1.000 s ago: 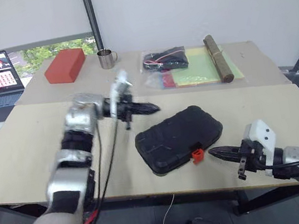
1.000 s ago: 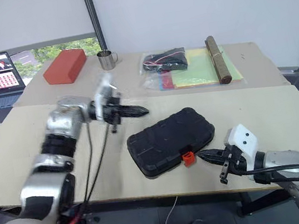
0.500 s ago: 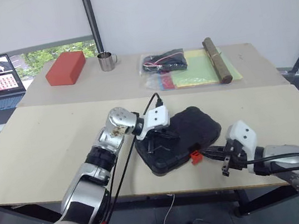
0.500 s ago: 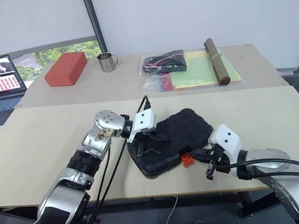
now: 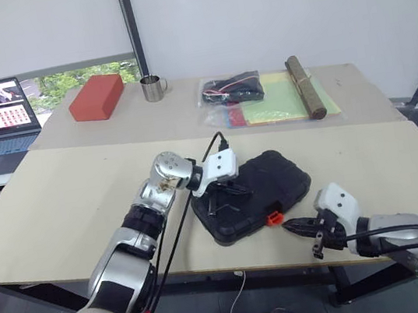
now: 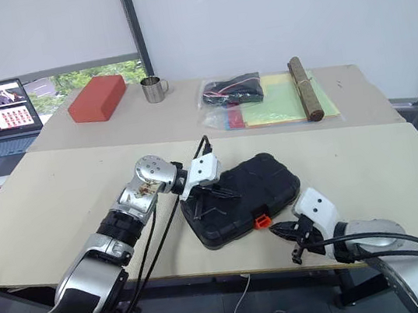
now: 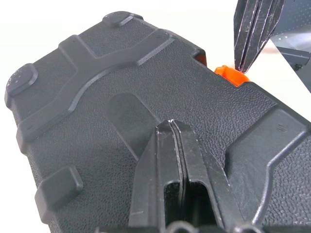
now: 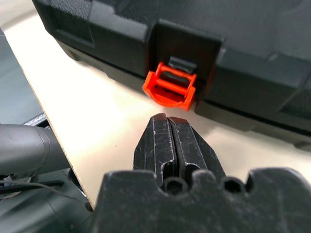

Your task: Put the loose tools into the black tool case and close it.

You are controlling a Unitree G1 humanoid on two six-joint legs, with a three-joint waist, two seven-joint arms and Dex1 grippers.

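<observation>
Black tool case [image 5: 255, 191] lies shut, long axis slanting across the table [image 5: 58, 202] — orange latch [image 5: 275, 217] faces the near edge; left gripper [image 5: 229, 194] pressed closed on its lid, right gripper [image 5: 290, 228] closed too, empty, just beside the latch.

Black pebble-textured case [image 5: 250, 194] with orange latch [image 8: 169, 89]; beige surface [image 5: 58, 202]; red block [image 5: 95, 96]; black fingers [image 8: 170, 141]; green sheet [image 5: 283, 98]

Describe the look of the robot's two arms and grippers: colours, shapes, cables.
Both arms are silver-grey metal segments with black ribbed joints. Each wrist carries a white boxy camera housing. The left gripper and right gripper end in two slim, tapering black fingers with a matte, slightly scuffed surface. Thin black cables run loose along each arm, looping into the white housing.
</observation>
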